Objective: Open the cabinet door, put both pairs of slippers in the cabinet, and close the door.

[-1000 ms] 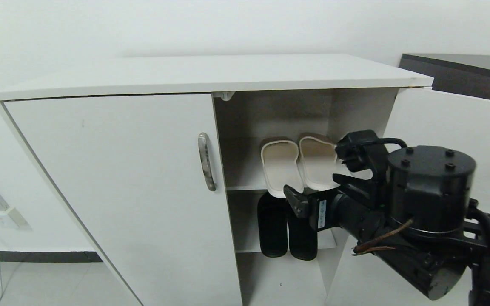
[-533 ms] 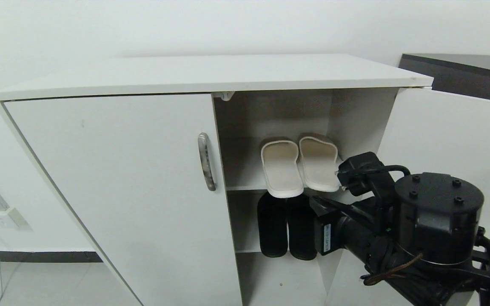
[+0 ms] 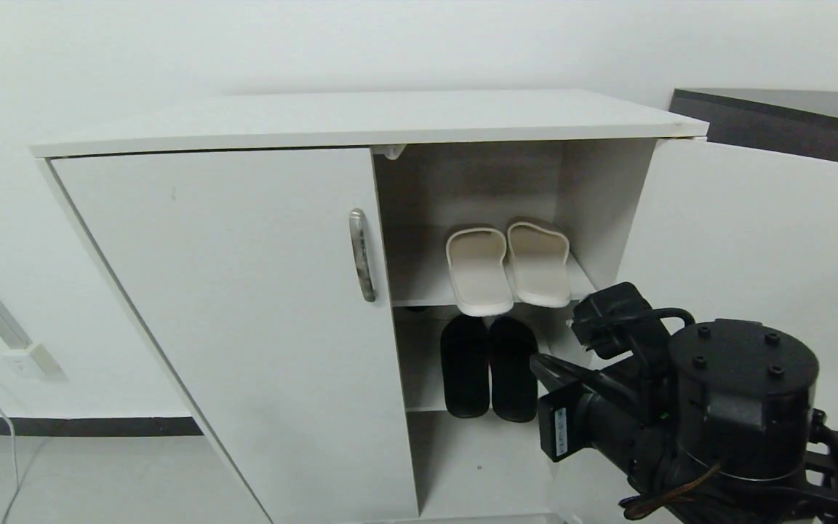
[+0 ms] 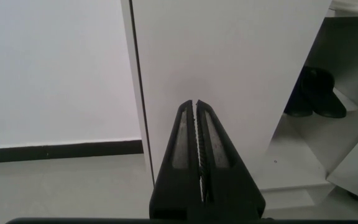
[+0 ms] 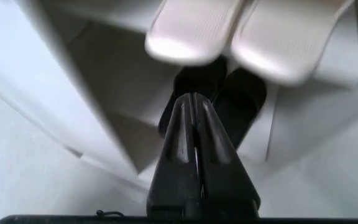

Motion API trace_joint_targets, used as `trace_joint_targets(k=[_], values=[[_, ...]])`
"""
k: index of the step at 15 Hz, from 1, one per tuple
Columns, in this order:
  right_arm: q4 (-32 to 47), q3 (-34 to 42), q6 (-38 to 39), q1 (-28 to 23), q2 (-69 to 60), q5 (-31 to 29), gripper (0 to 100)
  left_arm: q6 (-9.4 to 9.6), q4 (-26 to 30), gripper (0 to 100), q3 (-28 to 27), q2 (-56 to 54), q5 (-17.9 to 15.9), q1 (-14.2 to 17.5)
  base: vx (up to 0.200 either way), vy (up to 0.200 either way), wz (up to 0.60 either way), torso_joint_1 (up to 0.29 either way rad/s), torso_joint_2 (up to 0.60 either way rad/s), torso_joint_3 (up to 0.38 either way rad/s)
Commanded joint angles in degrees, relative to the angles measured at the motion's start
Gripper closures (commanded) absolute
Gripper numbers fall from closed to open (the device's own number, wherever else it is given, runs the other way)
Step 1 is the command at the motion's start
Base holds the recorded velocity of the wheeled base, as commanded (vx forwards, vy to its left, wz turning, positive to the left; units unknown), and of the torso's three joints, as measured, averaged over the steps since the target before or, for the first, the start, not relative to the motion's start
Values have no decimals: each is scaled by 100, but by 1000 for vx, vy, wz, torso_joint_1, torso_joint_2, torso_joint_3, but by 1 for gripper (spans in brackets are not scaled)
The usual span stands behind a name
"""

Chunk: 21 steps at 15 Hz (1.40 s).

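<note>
- The white laminate cabinet [image 3: 361, 120] stands with its right door [image 3: 739, 240] swung wide open. So I judge the opening step done.
- The cream foam slippers [image 3: 477, 269] lie side by side on the upper shelf [image 3: 419, 287], heels hanging a little over its near edge.
- The black slippers [image 3: 465, 367] sit as a pair on the lower shelf [image 3: 423, 393], directly below the cream ones. Both pairs are inside, so the loading looks finished too.
- What remains, as I judge it, is shutting the right door. The left door [image 3: 230, 306], with its upright metal handle [image 3: 361, 255], is already closed.
- My right claw [image 5: 194, 99] has its two fingers pressed together with nothing between them. It hangs just near of the open compartment, pointing at the black pair and touching neither pair.
- My left claw [image 4: 196, 104] is likewise squeezed closed and empty, aimed at the face of the left door and apart from it.
- Hidden from me:
  - The right door's far edge runs off the right of the head view, and my own arm covers its lower part, so I cannot make out a handle there.
  - The black slippers' toe ends fade into shadow under the upper shelf.
  - Whatever lies behind the left door is shut away.
  - Only a patch of the bottom compartment's floor is visible.
</note>
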Motion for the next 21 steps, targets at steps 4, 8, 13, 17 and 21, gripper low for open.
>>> trace_joint_targets(k=[4, 8, 13, 17, 21], values=[[-3, 143, -166, -32, 165, -12, 100, -4, 1, 100, 1, 7, 1, -1, -200, 0, 0, 2, 7, 1], [-29, 160, -192, -111, 156, -38, 100, -4, 1, 100, 1, 7, 1, -1, -200, 0, 0, 0, 2, -1], [-38, 222, -289, -243, 165, -12, 100, -13, 1, 100, 1, 7, 1, -1, -200, 0, 0, 0, 0, 6], [-38, 283, -306, -261, 209, -3, 100, -13, 1, 100, 1, 7, 9, -1, -150, 0, 0, 3, 2, 3], [-82, 283, -306, -261, 244, -3, 100, -22, 1, 100, 1, 7, 9, -1, 0, 0, 0, 0, 0, 0]])
